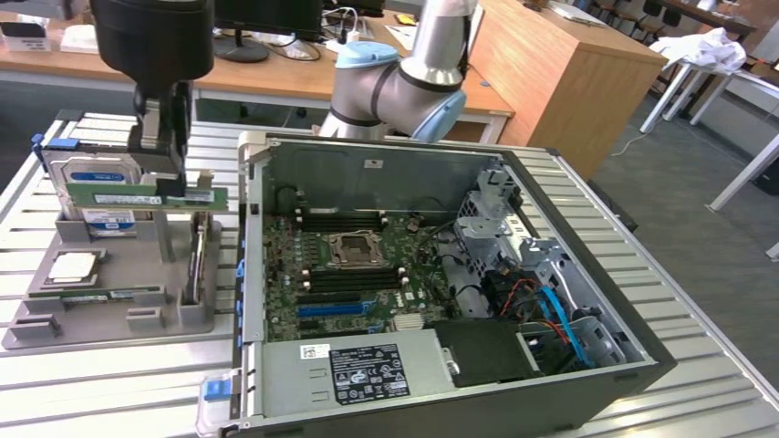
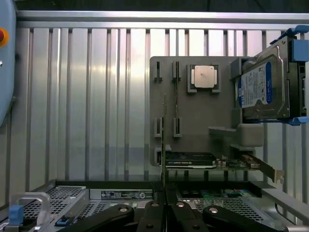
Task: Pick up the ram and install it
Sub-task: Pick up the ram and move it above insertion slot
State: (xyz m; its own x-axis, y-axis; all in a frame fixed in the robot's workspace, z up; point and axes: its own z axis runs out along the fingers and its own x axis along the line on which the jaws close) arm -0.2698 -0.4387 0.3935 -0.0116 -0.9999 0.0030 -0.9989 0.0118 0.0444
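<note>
Transfer looks like the step in hand. The hand [image 1: 162,185] is closed on the ram [image 1: 108,194], pinching it near mid-length. The stick hangs level above the grey parts holder [image 1: 109,315] and seems clear of it. In the wrist view the ram shows edge-on, a thin line running out from between the fingers [image 2: 153,215], over the holder's slotted posts. The picking-up part appears done; nothing has been seated in the open computer case [image 1: 365,169].

As I judge it, installing calls for three things. The stick must cross to the motherboard [image 1: 402,301]. Its long edge must line up with one of the black memory slots [image 1: 353,278] beside the processor socket [image 1: 353,246]. It must then go straight down without tilting.

Edges that matter:
- The hard drive [image 1: 98,169] stands just behind the ram on the holder, close enough to snag on a sideways swing.
- The silver processor chip [image 1: 71,265] lies lower on the holder, well out of the way.
- The case's upright side wall [image 1: 251,219] rises between the holder and the board, so the ram needs to clear its rim.
- Inside, the metal drive cage [image 1: 505,219] and the cables [image 1: 548,306] crowd the exterior view's right.

Room above the slatted bench [image 1: 122,388] and over the socket area looks open. The slots sit close together, so there is little sideways margin.
</note>
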